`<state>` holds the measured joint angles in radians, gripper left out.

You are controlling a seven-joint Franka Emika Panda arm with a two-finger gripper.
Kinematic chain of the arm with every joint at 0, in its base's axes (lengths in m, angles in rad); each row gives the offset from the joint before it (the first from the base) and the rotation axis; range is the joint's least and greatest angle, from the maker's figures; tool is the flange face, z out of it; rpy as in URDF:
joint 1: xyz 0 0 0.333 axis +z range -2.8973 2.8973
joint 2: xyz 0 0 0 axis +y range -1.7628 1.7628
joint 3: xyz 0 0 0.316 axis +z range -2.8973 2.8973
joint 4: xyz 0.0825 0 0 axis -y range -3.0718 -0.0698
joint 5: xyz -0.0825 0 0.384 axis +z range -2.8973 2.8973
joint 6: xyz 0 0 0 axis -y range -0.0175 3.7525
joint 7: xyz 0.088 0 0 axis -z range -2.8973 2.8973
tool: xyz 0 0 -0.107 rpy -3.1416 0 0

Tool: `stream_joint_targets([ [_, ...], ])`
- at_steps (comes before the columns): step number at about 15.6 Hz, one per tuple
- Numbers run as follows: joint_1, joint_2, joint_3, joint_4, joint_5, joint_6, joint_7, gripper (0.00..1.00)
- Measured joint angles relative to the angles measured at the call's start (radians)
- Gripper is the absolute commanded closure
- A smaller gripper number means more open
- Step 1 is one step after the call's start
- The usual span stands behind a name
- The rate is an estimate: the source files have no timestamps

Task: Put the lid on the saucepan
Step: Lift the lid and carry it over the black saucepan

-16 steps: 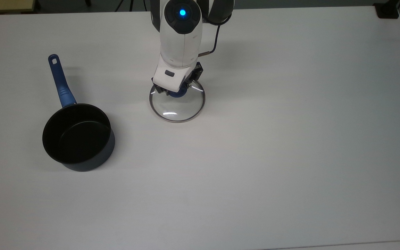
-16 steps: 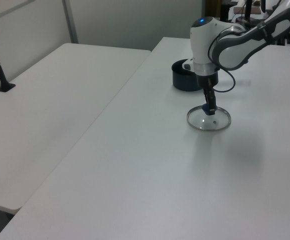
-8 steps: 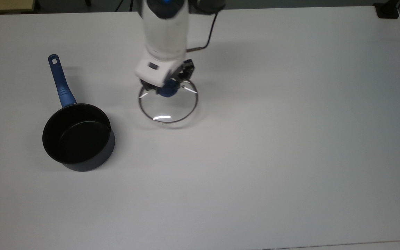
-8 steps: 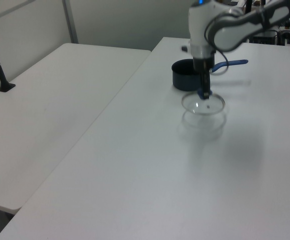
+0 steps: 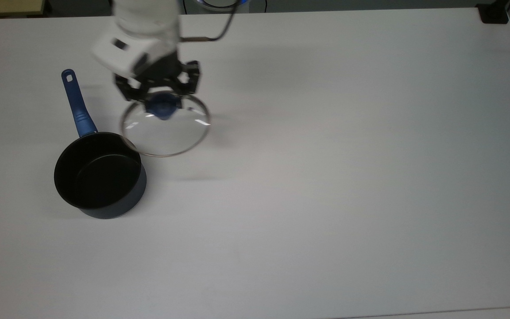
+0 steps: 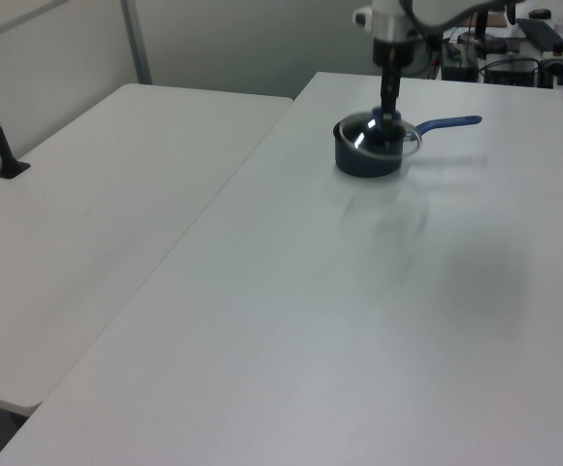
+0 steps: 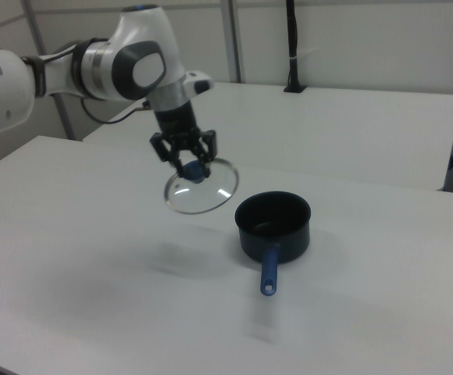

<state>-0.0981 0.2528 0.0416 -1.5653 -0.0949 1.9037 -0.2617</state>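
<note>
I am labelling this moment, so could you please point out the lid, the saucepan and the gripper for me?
lid (image 5: pixel 166 133), top view, on the clear glass below the knob.
saucepan (image 7: pixel 273 215), right view, on its black inside.
gripper (image 7: pixel 188 166), right view, midway between the fingertips, at the blue knob.

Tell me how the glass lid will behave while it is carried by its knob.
The lid, held by the gripper at its blue knob, hangs tilted, so it may swing. Being stiff glass, it probably won't flex but could crack if dropped. The small knob may let it pivot.
</note>
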Motion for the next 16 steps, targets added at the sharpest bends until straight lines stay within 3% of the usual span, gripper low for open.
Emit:
stream_joint_targets([
  [6, -0.126, 0.064, -0.002, 0.08, 0.0, -0.002, -0.114, 0.49],
  [11, -0.152, 0.187, -0.002, 0.161, 0.0, 0.115, -0.121, 0.49],
  [16, -0.158, 0.217, -0.002, 0.175, 0.0, 0.163, -0.134, 0.49],
])
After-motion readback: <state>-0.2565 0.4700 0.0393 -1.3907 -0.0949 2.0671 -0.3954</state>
